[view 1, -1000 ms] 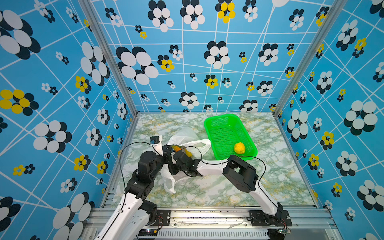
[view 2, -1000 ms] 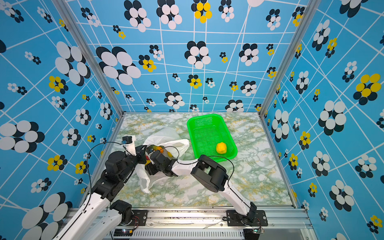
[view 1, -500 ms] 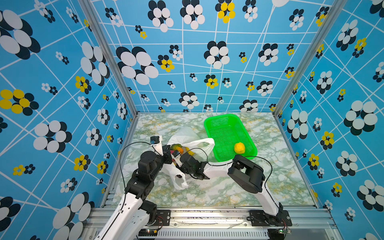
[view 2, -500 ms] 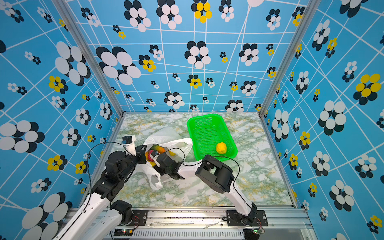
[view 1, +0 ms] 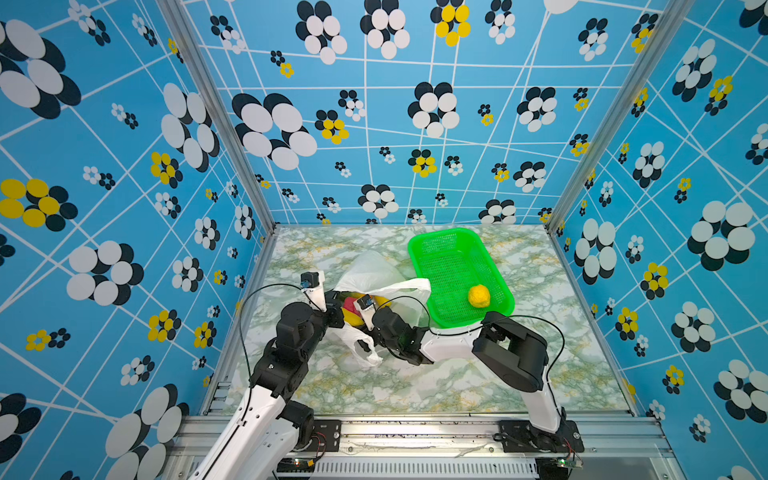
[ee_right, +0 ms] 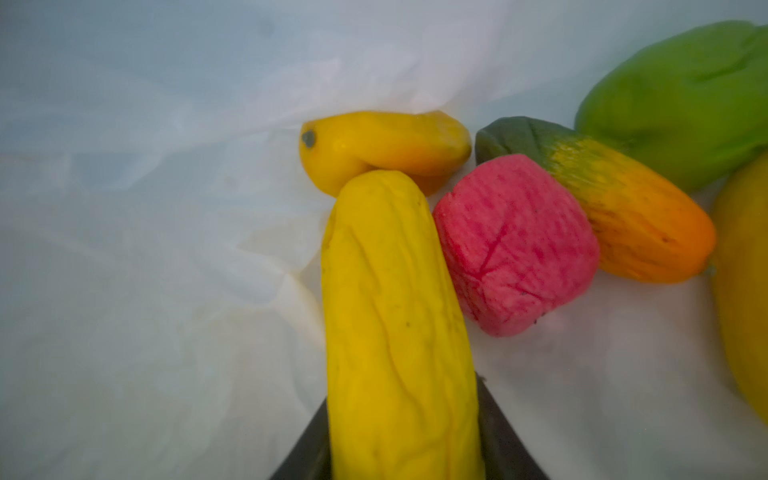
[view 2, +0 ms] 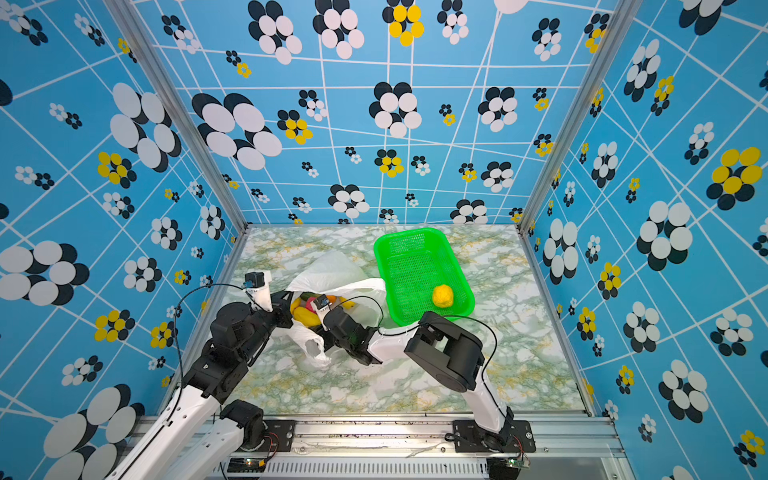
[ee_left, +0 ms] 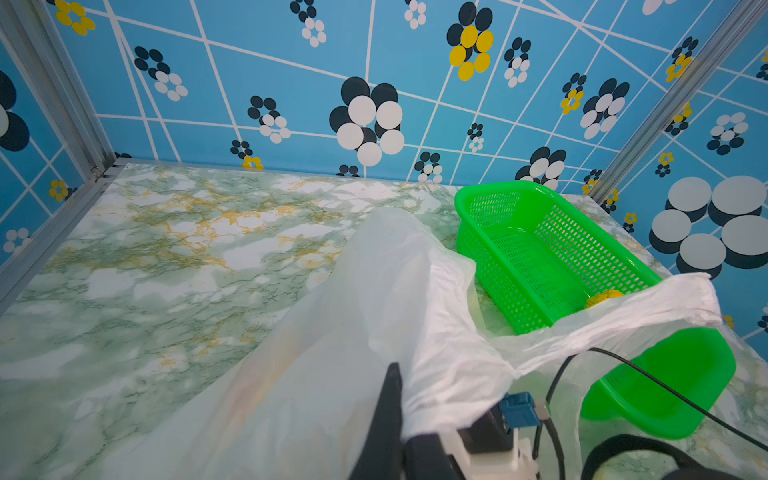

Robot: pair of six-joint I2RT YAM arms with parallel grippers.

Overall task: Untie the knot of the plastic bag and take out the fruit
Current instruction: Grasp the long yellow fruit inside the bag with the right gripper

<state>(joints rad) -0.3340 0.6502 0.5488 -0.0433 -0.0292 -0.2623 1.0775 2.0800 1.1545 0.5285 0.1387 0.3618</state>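
Inside plastic bag (view 1: 370,270) — right hand (ee_right: 401,432) clamps long yellow fruit (ee_right: 395,311).

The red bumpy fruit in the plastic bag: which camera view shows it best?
The right wrist view: the red bumpy fruit is close and nearly whole. Both top views show only a small red patch at the plastic bag's mouth. In the left wrist view the bag hides it.
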